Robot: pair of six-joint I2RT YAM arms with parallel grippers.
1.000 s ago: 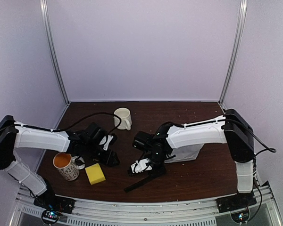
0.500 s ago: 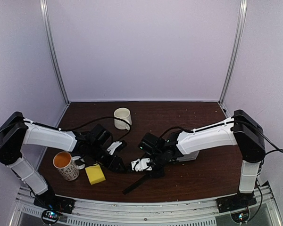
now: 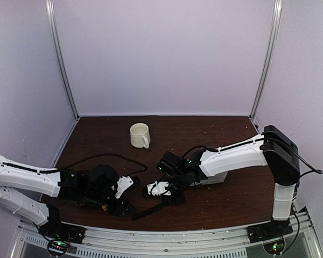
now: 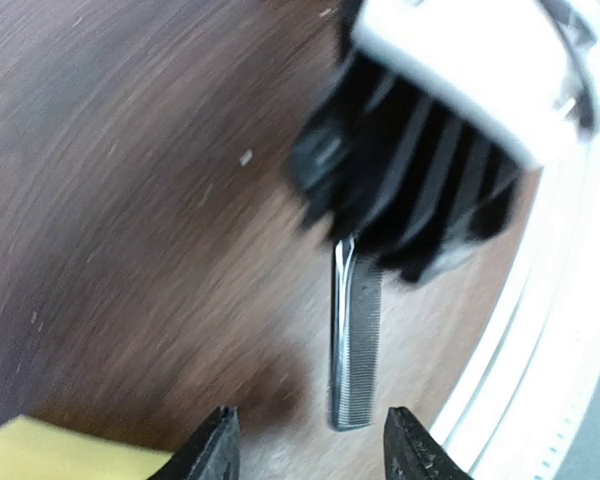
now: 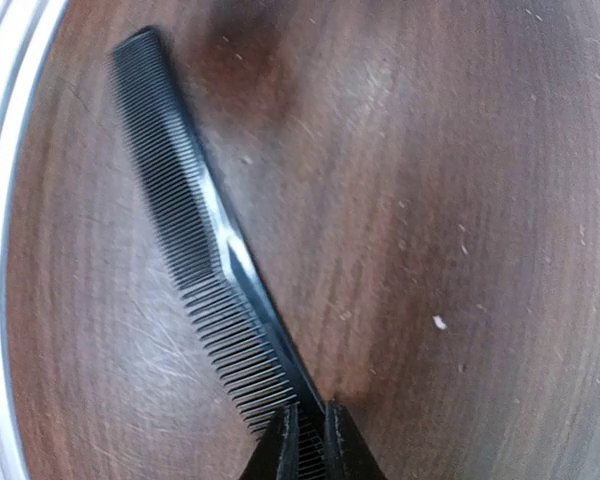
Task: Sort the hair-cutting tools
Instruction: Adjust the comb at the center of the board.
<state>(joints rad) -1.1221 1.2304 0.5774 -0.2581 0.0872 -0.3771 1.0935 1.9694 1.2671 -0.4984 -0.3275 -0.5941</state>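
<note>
A slim black comb lies low over the table near the front edge. It also shows in the right wrist view and the left wrist view. My right gripper is shut on one end of the comb. My left gripper is open and empty just left of the comb's free end, with its fingertips either side of that end but apart from it. The right gripper's body hangs over the comb's far end. The scissors, the clipper and the second comb are out of view.
A cream mug stands at the back centre. The white pouch lies behind the right arm. A corner of the yellow sponge shows by my left fingers. The table's metal front rail is close to the comb.
My left arm has dropped low and swung to the front, now covering the orange-filled mug and the sponge. My right gripper has shifted a little left with the comb.
</note>
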